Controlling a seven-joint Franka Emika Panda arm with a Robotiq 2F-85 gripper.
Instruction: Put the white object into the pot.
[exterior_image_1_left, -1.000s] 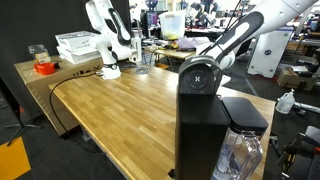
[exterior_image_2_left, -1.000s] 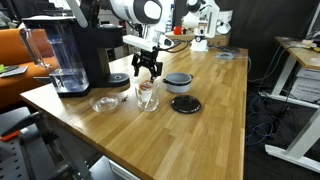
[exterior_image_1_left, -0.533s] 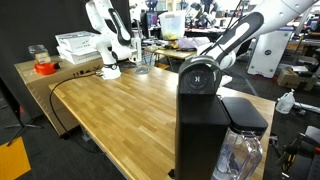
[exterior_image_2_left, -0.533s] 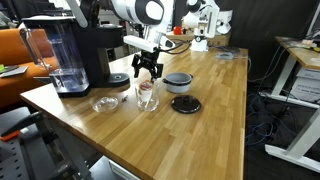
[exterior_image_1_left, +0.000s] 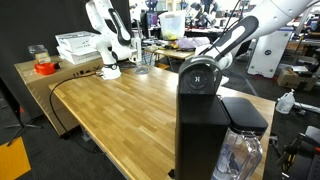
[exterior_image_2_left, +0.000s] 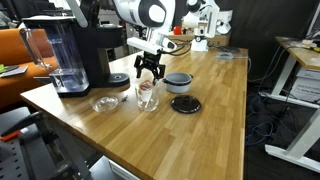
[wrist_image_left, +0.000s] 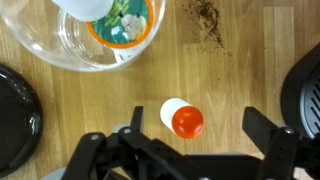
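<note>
Smooth wooden table (exterior_image_2_left: 215, 110), clear glass cup (exterior_image_2_left: 147, 95), white plastic object (wrist_image_left: 181, 118)

A long wooden surface (exterior_image_2_left: 215, 120) carries everything. A black coffee machine (exterior_image_2_left: 75, 50) stands at one end. Near it a shallow glass dish (exterior_image_2_left: 103, 103) lies flat, with a clear glass jar (exterior_image_2_left: 147, 96) upright just beside it. A round black lid (exterior_image_2_left: 185, 104) lies flat next to the jar, and a grey pot (exterior_image_2_left: 178, 81) stands behind the lid. In the wrist view a small white object (wrist_image_left: 182, 119) with an orange top rests on bare wood near the jar, and brown crumbs (wrist_image_left: 205, 14) lie scattered further off.
</note>
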